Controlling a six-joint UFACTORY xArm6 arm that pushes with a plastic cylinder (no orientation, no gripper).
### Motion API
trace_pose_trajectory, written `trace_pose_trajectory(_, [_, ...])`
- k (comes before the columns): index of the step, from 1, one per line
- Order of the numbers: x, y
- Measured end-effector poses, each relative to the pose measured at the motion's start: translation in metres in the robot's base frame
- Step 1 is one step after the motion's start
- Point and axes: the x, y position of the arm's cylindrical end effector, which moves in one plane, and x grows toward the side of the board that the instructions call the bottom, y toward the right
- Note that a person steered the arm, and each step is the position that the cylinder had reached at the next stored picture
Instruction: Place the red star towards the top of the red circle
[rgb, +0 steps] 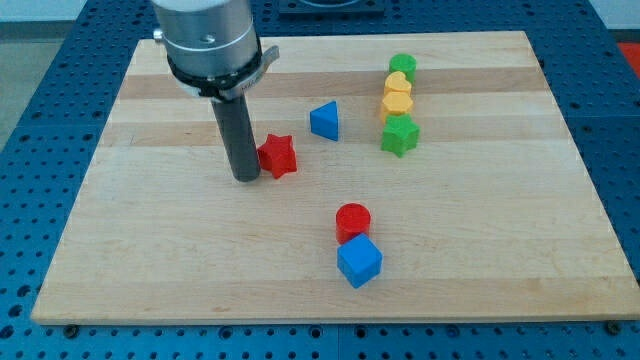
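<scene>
Bright, even overhead light on my feed, no harsh glare on the wooden board (150, 250). Blocks cast short soft shadows, e.g. under the blue cube (359, 262). Focus sharp throughout; slight softness from low resolution. No obvious edge distortion.

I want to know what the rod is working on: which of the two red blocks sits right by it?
The red star: it sits against my tip, on its right in the view. The red circle lies apart, lower right, touching the blue cube.
</scene>
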Motion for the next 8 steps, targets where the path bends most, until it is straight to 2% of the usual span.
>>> trace_pose_trajectory(1, [-0.02,0.017])
trace_pose_trajectory(2, [-0.019,0.06])
trace_pose_trajectory(4, [-0.013,0.057])
trace_pose_trajectory(6, [-0.058,0.056])
trace_pose_trajectory(8, [-0.059,0.059])
